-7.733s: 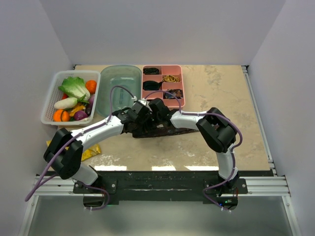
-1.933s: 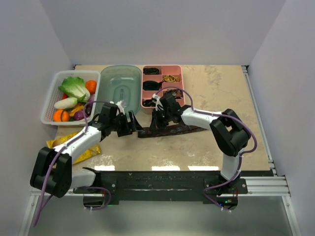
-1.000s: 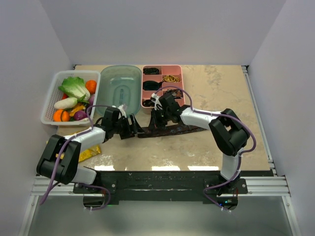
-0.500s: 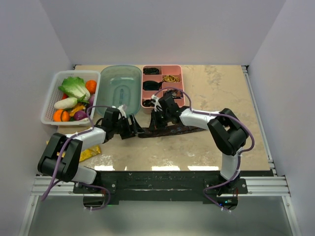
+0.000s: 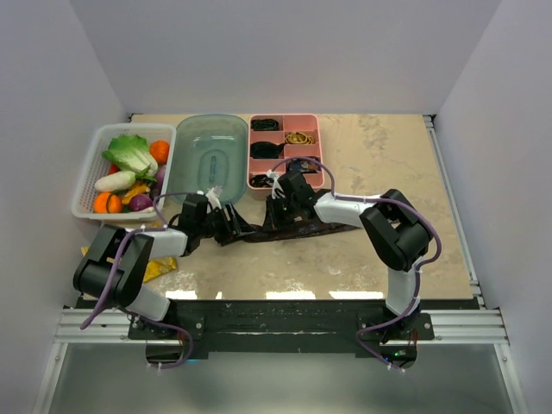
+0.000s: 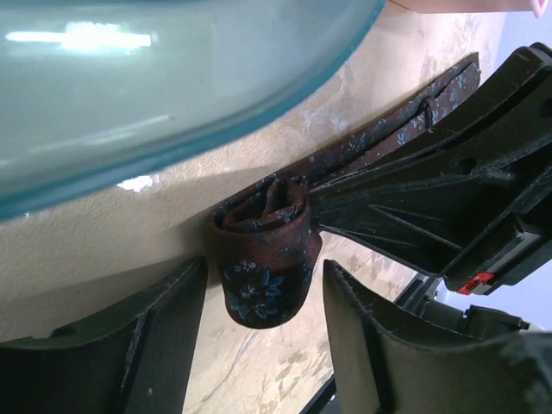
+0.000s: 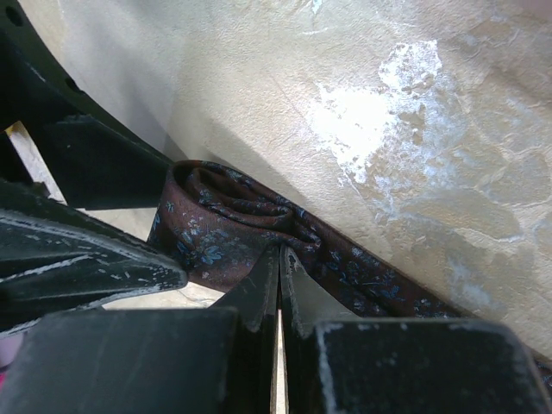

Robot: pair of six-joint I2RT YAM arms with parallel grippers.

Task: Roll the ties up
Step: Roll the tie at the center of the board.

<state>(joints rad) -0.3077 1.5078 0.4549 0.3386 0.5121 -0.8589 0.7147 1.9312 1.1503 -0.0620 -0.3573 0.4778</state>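
Observation:
The brown-maroon tie with small blue flowers lies across the table's middle. Its left end is wound into a small roll, which also shows in the right wrist view. My left gripper is open, with the roll between its fingers and a gap on each side; in the top view it sits at the tie's left end. My right gripper is shut, its tips pinching a fold of the tie just beside the roll; in the top view it is over the tie.
A teal plastic tub stands just behind the left gripper, its rim close in the left wrist view. A pink compartment tray with rolled black ties is behind the right gripper. A white vegetable basket and yellow packet are at the left.
My left gripper has turned and come down a little until its open fingers flank the tie's rolled end. The right gripper has stayed on the tie, shifting slightly.

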